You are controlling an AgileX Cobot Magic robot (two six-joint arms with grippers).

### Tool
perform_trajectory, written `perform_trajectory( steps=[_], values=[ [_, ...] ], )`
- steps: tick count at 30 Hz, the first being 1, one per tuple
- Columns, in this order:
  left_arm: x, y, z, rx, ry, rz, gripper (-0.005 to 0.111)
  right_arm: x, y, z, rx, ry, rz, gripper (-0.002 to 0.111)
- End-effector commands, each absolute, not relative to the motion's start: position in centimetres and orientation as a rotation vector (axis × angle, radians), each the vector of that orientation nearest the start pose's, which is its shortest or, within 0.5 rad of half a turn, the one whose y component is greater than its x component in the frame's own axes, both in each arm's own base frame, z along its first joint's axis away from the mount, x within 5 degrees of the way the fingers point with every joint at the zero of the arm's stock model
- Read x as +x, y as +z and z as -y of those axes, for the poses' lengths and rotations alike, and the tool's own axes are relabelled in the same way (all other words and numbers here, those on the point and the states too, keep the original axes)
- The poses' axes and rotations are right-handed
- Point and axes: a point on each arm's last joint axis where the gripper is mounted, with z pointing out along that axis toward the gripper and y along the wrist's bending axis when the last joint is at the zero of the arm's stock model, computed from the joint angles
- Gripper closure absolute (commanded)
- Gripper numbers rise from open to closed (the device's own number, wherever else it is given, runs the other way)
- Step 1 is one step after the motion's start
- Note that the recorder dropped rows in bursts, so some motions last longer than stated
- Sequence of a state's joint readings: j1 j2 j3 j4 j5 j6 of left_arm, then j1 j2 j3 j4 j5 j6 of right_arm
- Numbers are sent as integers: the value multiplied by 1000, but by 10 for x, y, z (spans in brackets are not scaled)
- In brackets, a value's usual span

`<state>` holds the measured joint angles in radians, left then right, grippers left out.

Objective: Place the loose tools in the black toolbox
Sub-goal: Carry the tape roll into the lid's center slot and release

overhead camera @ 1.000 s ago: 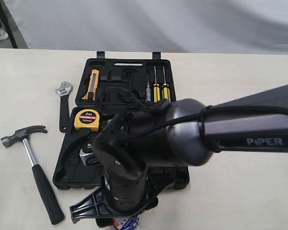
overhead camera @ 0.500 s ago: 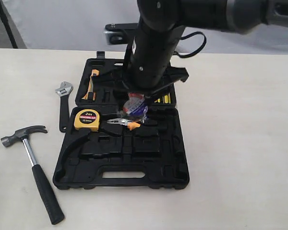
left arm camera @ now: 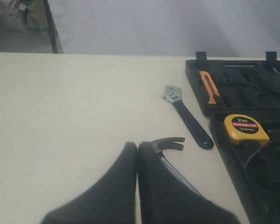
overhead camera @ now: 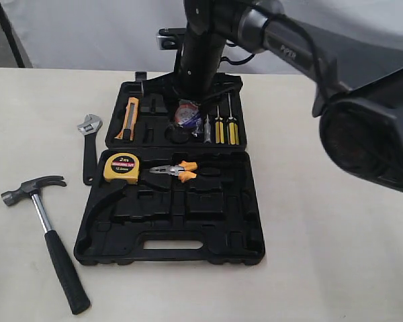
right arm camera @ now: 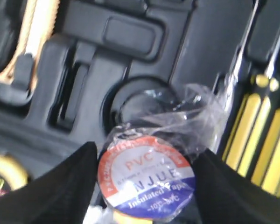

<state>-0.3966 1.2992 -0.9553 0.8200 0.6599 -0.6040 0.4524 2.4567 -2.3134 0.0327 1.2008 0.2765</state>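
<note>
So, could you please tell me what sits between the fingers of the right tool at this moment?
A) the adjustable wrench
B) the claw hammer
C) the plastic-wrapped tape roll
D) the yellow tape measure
C: the right wrist view shows the tape roll gripped by the right tool above a round recess of the toolbox, while the hammer and wrench lie on the table.

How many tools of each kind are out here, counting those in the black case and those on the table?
Hammer: 1
Adjustable wrench: 1
Tape measure: 1
Pliers: 1
Utility knife: 1
Screwdrivers: 3
Tape roll: 1
Total: 9
</note>
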Motion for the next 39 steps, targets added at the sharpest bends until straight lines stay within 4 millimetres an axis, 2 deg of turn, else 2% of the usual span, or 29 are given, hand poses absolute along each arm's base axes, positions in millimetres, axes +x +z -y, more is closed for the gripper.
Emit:
perform_trajectory(
  steps=[1, 5, 11, 13, 16, 18, 22, 24, 27, 29, 30, 31, 33, 35, 39],
  values=[
    [263, 307, 66, 306, 348, -2223, 105, 485, 177, -233, -252, 204, -2820, 108],
    [263, 307, 66, 306, 348, -2223, 105, 490, 159, -237, -247, 229, -2834, 108],
    [263, 307, 66, 306, 348, -2223, 105, 490, 157, -238, -247, 228, -2838, 106],
    [263, 307, 66, 306, 348, -2223, 105, 490, 157, -238, -247, 228, -2838, 91],
    [263, 307, 66, 306, 348, -2223, 105, 490, 153, -238, -251, 224, -2846, 63],
    [263, 307, 66, 306, 348, -2223, 105, 490, 152, -238, -251, 223, -2848, 50],
    [263, 307, 66, 306, 348, -2223, 105, 491, 152, -237, -252, 218, -2847, 32],
    [263, 307, 66, 306, 348, -2223, 105, 491, 153, -237, -247, 214, -2844, 29],
    [263, 307, 66, 306, 348, -2223, 105, 491, 173, -233, -246, 173, -2796, 29],
    [263, 307, 66, 306, 348, -2223, 105, 490, 195, -230, -247, 162, -2751, 39],
    [263, 307, 66, 306, 348, -2223, 105, 488, 206, -230, -245, 170, -2732, 53],
    [263, 307, 66, 306, 348, -2223, 105, 488, 208, -230, -244, 177, -2729, 71],
    [263, 307, 66, 306, 348, -2223, 105, 488, 200, -231, -232, 184, -2749, 91],
    [263, 307, 66, 306, 348, -2223, 105, 490, 179, -233, -213, 184, -2790, 102],
    [263, 307, 66, 306, 348, -2223, 105, 492, 156, -234, -210, 164, -2833, 103]
  ],
)
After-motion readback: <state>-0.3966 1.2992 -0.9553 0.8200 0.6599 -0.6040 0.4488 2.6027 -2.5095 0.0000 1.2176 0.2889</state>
